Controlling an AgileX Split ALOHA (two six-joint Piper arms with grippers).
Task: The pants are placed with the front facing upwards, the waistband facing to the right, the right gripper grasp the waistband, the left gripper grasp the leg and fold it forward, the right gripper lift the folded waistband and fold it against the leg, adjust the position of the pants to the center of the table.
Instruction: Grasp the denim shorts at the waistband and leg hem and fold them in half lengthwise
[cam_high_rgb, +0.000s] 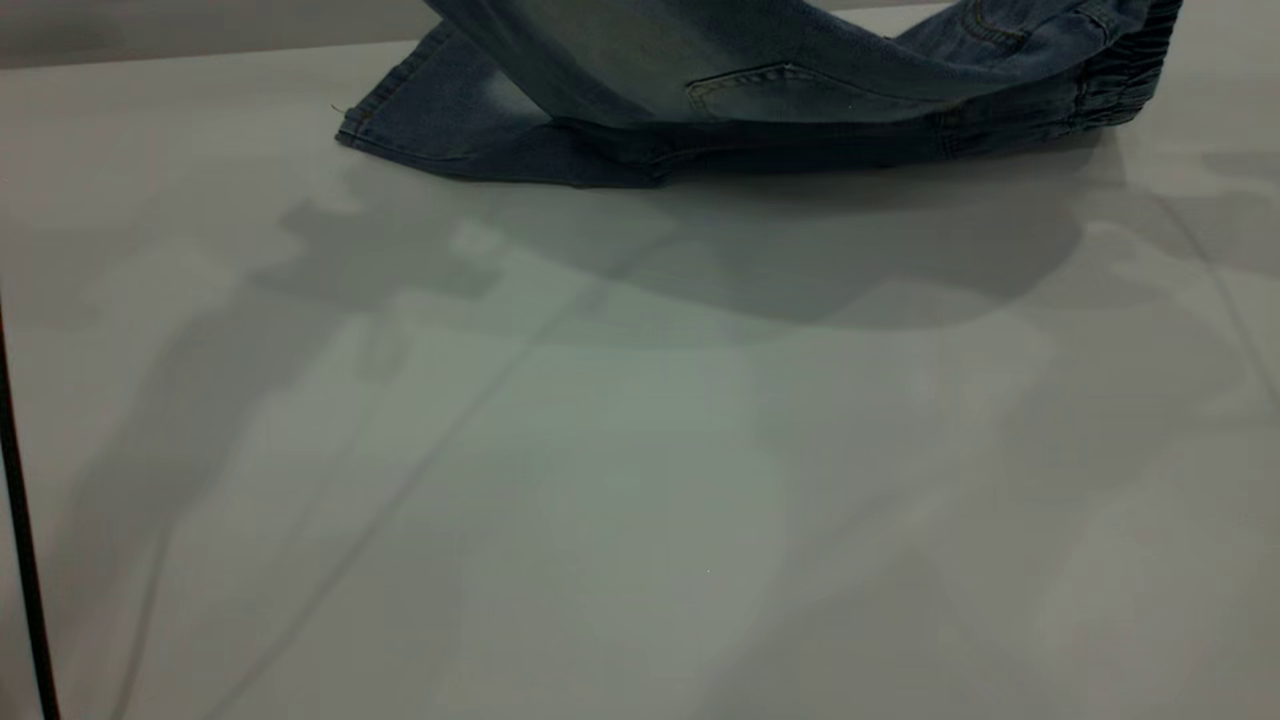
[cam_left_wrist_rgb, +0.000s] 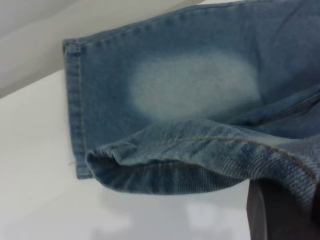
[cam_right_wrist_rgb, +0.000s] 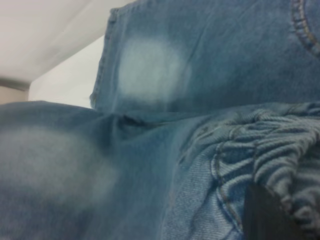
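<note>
Folding pants forward at the far table edge.
Clamping leg hem with left end effector, waistband with right end effector; risking denim slipping, fold landing crooked.

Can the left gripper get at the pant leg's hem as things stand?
Probably yes: it already seems to have it. In the left wrist view a dark finger of the left gripper sits against the raised leg of the pants, with nothing between them. Whether it is clamped is unclear.
</note>
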